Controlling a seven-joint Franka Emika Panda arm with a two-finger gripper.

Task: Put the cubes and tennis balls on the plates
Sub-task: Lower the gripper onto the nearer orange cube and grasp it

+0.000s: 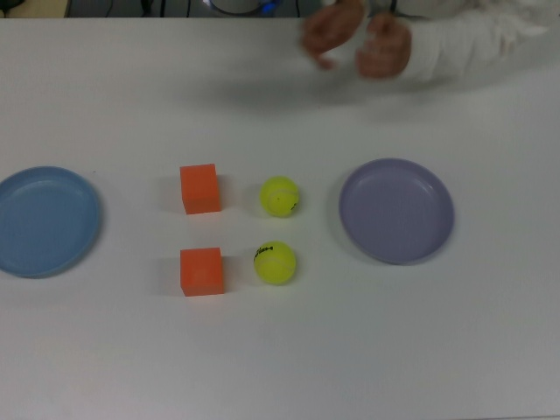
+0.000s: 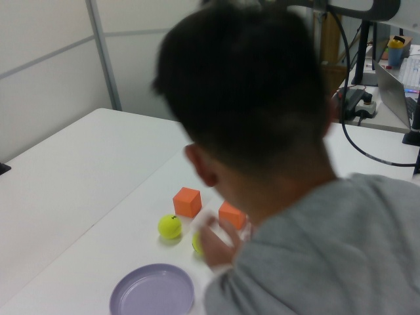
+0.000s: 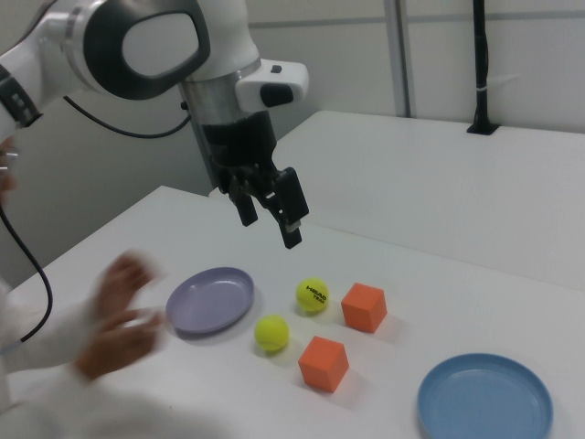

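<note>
Two orange cubes (image 1: 200,188) (image 1: 201,271) sit side by side mid-table, with two tennis balls (image 1: 280,196) (image 1: 275,262) just to the top view's right of them. The light blue plate (image 1: 48,220) lies at the top view's far left and the lavender plate (image 1: 396,210) to the right; both hold nothing. In the right view my gripper (image 3: 269,231) hangs open and empty in the air above the table, behind the balls (image 3: 313,294) (image 3: 271,333) and cubes (image 3: 364,306) (image 3: 324,363). The gripper does not show in the top or left views.
A person's two hands (image 1: 359,39) hover over the table's far edge in the top view, and show near the lavender plate (image 3: 210,300) in the right view. The person's head (image 2: 243,98) fills the left view, hiding the blue plate and part of one ball (image 2: 197,244).
</note>
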